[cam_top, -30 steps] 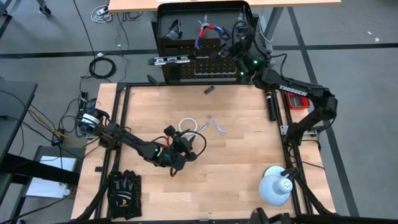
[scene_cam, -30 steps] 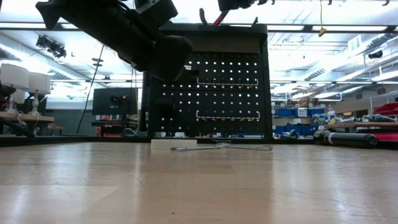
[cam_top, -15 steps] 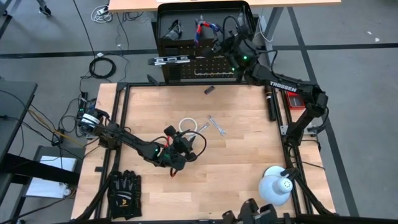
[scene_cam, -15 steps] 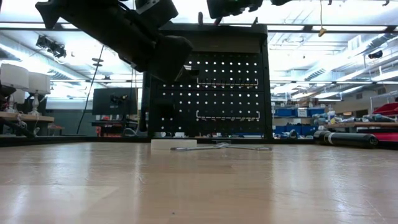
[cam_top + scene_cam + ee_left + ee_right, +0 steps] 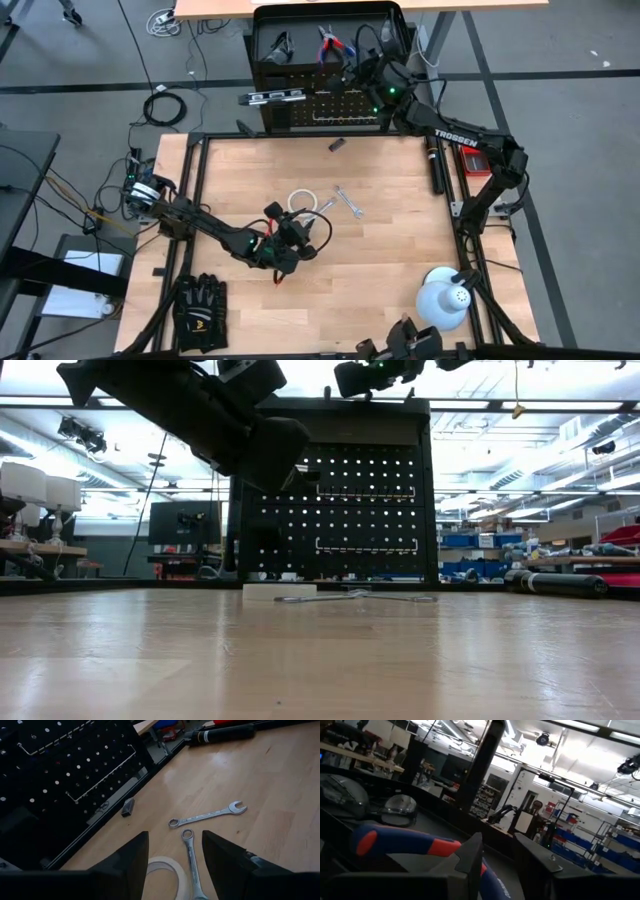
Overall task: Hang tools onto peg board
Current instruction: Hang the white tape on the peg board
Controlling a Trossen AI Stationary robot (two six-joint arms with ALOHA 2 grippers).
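Note:
The peg board stands at the table's far edge, its front facing the low view. The red-and-blue-handled pliers lie in its top tray beside the glasses. The level bar hangs on the board's front. My right gripper is open over the tray, its fingers on either side of a pliers handle's end. My left gripper hovers open above the table by the white tape roll and two wrenches, which lie flat on the wood.
A small dark piece lies near the board's foot. A black cylinder and a red box sit at the right edge. Black gloves lie at the near left, a white dome lamp at the near right.
My right gripper has carried the pliers toward the table's left and far edge and down over the board's top tray. The pliers have gone from held above the tray to lying in it. My left arm has kept still.

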